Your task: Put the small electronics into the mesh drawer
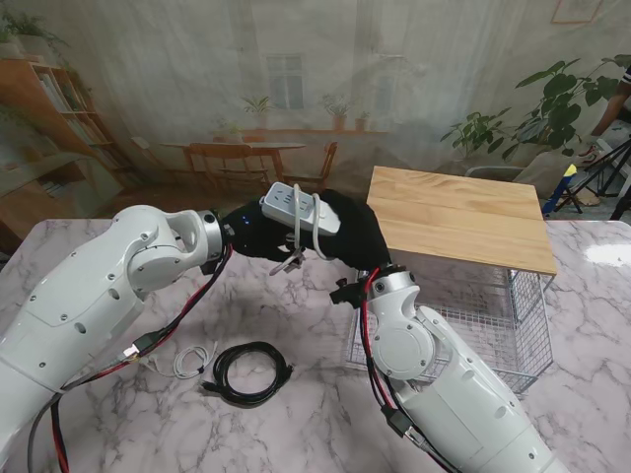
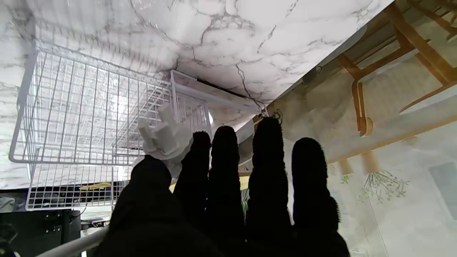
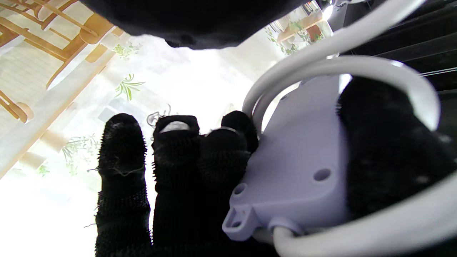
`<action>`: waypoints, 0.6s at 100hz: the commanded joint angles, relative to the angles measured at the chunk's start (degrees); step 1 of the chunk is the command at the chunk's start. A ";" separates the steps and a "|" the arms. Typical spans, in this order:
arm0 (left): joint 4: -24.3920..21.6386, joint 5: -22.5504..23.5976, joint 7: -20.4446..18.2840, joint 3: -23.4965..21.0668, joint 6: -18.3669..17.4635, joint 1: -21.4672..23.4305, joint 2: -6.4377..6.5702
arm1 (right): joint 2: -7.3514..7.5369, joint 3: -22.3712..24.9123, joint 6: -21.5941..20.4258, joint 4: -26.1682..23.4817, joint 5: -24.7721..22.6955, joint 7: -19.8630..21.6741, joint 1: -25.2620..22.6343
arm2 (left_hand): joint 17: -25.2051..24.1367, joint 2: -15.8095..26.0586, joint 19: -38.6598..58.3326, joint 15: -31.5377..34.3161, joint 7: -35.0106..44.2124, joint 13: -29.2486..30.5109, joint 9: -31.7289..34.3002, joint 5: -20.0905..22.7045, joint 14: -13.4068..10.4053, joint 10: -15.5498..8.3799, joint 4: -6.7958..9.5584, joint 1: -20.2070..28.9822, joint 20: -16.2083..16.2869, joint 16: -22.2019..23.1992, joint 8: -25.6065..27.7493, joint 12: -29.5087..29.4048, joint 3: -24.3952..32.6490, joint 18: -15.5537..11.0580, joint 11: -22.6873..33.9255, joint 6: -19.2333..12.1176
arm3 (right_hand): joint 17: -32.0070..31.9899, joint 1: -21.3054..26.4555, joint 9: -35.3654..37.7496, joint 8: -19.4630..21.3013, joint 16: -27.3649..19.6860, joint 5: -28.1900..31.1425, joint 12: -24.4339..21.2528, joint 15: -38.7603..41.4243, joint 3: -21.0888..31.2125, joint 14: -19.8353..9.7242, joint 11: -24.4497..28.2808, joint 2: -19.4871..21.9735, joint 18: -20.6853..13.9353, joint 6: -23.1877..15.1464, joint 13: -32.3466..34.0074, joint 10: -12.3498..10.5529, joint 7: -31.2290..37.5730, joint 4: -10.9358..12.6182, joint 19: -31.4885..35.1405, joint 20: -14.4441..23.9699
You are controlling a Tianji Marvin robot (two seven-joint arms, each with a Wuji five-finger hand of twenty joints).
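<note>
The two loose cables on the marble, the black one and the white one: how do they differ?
The black cable is thicker and wound in a neat round coil; the white cable is thinner and lies in a loose, flatter bundle. The black one lies to the right, out in the open; the white one lies close beside the left arm's wiring. Both rest on the marble table, outside the mesh drawer, untouched by either hand.
</note>
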 commanded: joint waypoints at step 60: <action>3.87 -0.86 2.71 1.20 1.29 0.93 -0.09 | -0.08 0.14 0.93 -0.88 -0.28 0.49 0.56 | -0.57 -4.89 0.11 -1.79 -8.79 0.14 -0.69 1.89 1.14 4.02 2.67 1.06 0.73 -1.65 -14.72 -2.68 3.75 -0.48 -4.81 -1.07 | -0.03 12.00 3.08 0.84 0.91 0.71 -0.10 4.64 14.65 -4.62 3.72 13.91 -0.71 -22.02 0.72 -5.05 6.40 0.86 -0.15 0.07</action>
